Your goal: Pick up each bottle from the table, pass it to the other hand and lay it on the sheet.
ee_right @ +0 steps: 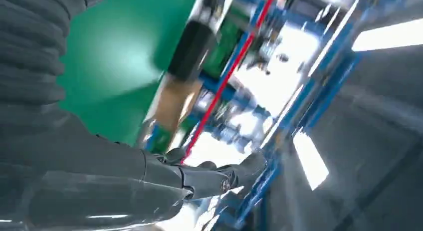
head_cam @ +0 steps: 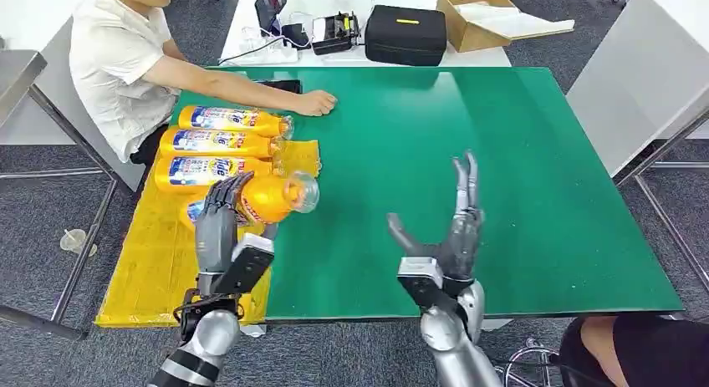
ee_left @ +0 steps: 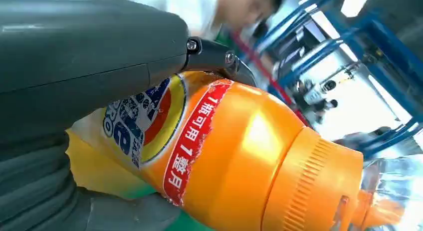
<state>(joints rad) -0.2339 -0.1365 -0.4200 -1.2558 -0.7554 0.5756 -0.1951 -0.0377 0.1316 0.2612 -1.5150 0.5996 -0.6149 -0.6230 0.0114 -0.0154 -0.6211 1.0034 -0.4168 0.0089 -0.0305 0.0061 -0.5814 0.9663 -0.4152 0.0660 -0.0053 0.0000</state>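
Observation:
My left hand [head_cam: 221, 213] grips an orange bottle [head_cam: 274, 197] with a clear cap, held on its side over the right edge of the yellow sheet [head_cam: 159, 262]. Up close, the left wrist view shows the same bottle [ee_left: 234, 156] with its blue and red label under my fingers [ee_left: 90, 56]. Three more orange bottles lie side by side on the sheet: one [head_cam: 230, 119] at the back, one [head_cam: 219, 142] in the middle, one [head_cam: 209, 170] nearest my hand. My right hand [head_cam: 447, 232] stands over the green table [head_cam: 468, 136], fingers spread and upright, holding nothing. Its fingers [ee_right: 199, 178] also appear in the right wrist view.
A person in a white shirt [head_cam: 117, 61] sits at the far left, one hand [head_cam: 316, 103] resting on the table by a dark phone [head_cam: 280, 86]. Behind the table are a black case [head_cam: 406, 34], a cardboard box [head_cam: 485, 15] and small devices.

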